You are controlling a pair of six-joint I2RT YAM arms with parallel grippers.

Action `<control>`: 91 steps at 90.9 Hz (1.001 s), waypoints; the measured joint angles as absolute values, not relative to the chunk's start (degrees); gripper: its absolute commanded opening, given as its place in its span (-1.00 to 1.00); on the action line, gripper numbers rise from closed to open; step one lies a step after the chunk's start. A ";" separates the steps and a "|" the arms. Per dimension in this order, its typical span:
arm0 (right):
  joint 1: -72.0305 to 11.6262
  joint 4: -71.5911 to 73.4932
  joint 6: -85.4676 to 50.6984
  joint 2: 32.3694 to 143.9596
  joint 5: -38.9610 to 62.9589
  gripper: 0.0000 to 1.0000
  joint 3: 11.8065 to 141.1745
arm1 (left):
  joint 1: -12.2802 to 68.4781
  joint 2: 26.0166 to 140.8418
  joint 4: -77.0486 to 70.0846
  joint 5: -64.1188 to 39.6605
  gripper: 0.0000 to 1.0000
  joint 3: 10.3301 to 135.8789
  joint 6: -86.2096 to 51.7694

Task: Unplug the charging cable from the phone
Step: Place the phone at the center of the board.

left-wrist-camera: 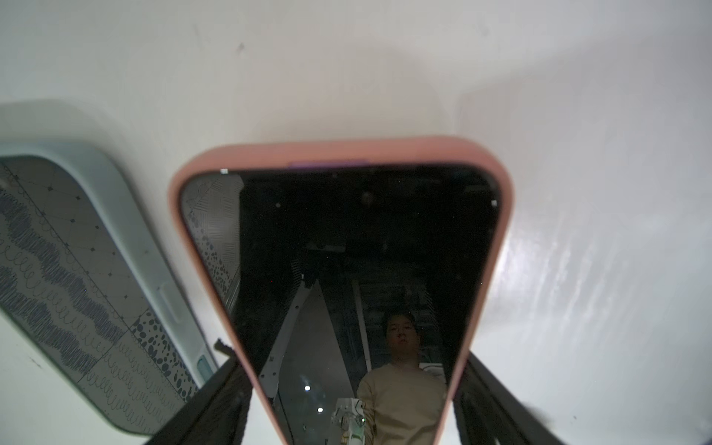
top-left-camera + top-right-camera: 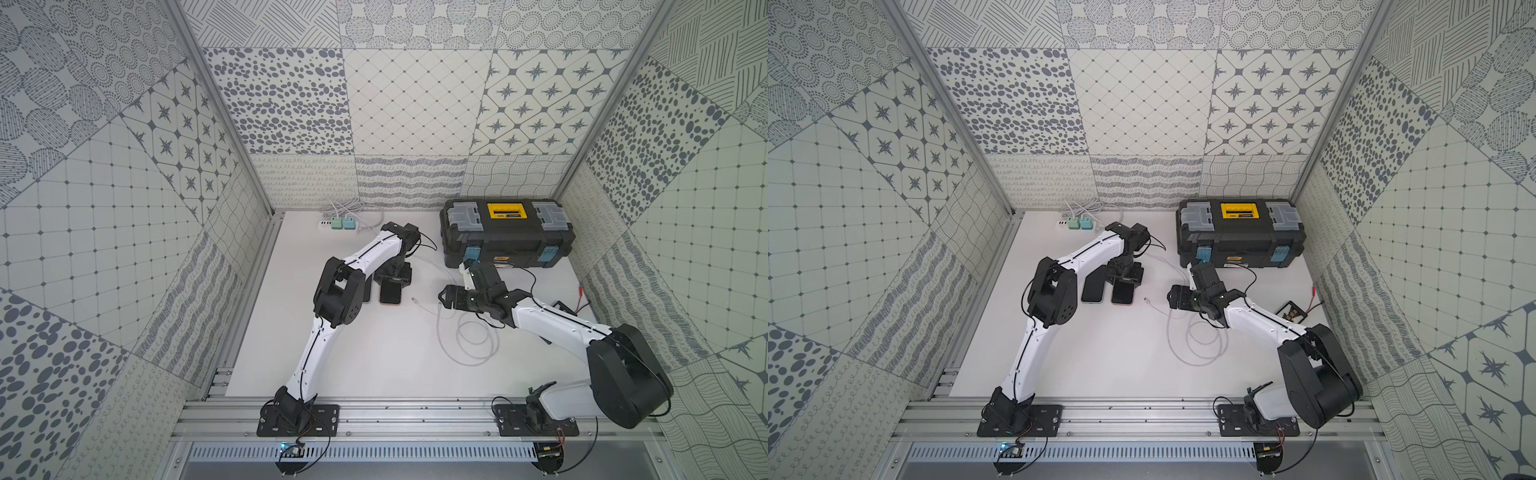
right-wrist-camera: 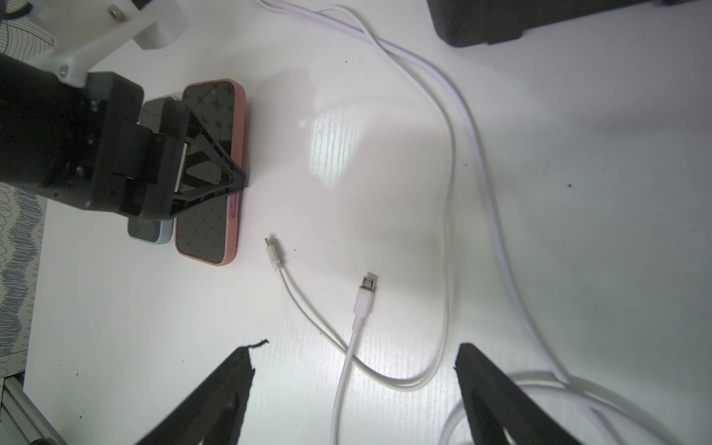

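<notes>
Grip on phone (image 1: 343, 250); cable (image 3: 362, 308) unplugged
Pink-cased phone flat on the table (image 2: 374, 353), left gripper (image 3: 210, 173) clenched on it; right gripper (image 3: 354, 348) spread wide over the white cable, whose plug lies free near the phone. At the back, black toolbox (image 2: 507, 245): lid down, contents hidden.
</notes>
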State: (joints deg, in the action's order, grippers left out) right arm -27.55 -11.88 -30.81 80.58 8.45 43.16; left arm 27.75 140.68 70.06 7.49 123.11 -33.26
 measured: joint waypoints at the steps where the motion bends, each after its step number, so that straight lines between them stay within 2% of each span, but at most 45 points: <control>1: -27.55 -11.88 -30.81 80.58 8.45 0.73 43.16 | 27.75 140.68 70.06 7.49 0.37 123.11 -33.26; 9: -27.55 -11.94 -30.81 80.58 8.43 0.74 43.16 | 27.73 140.68 70.04 7.51 0.65 123.22 -33.41; 26: -27.51 -12.27 -30.81 80.58 8.38 0.74 43.16 | 27.73 140.68 70.13 7.77 0.90 123.50 -34.09; 58: -27.51 -13.76 -30.39 78.30 7.77 0.79 43.22 | 27.75 139.50 70.32 9.13 0.92 123.52 -35.20; 64: -27.49 -14.41 -30.13 78.08 7.35 0.93 43.62 | 27.75 137.67 70.24 9.28 0.93 123.48 -35.22; 91: -26.44 -17.37 -27.57 78.28 4.43 0.94 51.53 | 27.73 123.85 66.32 10.39 0.99 116.07 -34.96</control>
